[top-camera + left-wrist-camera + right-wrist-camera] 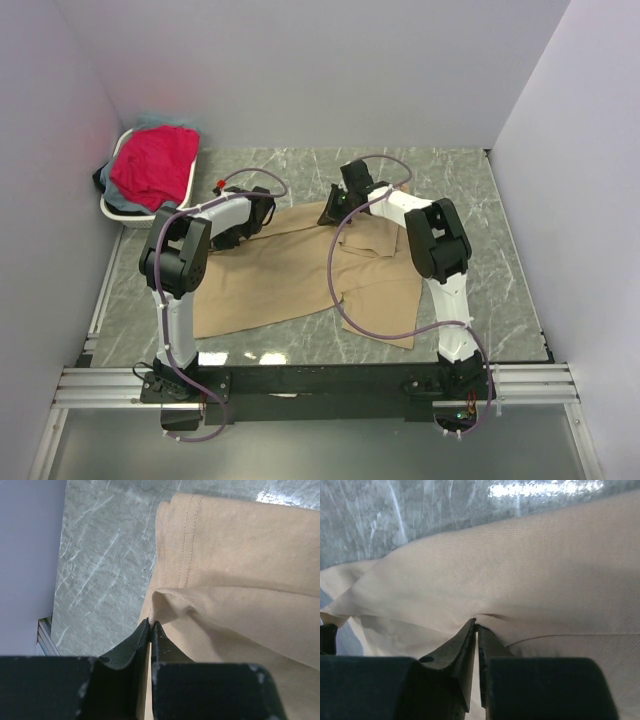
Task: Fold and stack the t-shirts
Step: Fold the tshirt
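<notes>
— Surface?
— Grey marble worktop (505, 260), pale walls (faintly lilac).
— The tan t-shirt (290, 275)?
— Spread mid-worktop; left gripper (151, 626) and right gripper (476, 624) each pinch its far edge.

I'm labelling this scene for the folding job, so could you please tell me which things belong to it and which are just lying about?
Part of the job: tan t-shirt, pinched by the left gripper and the right gripper.

Just there: red-pink t-shirt, on top of a pile at far left; white plastic basket holding that pile; marble table.
</notes>
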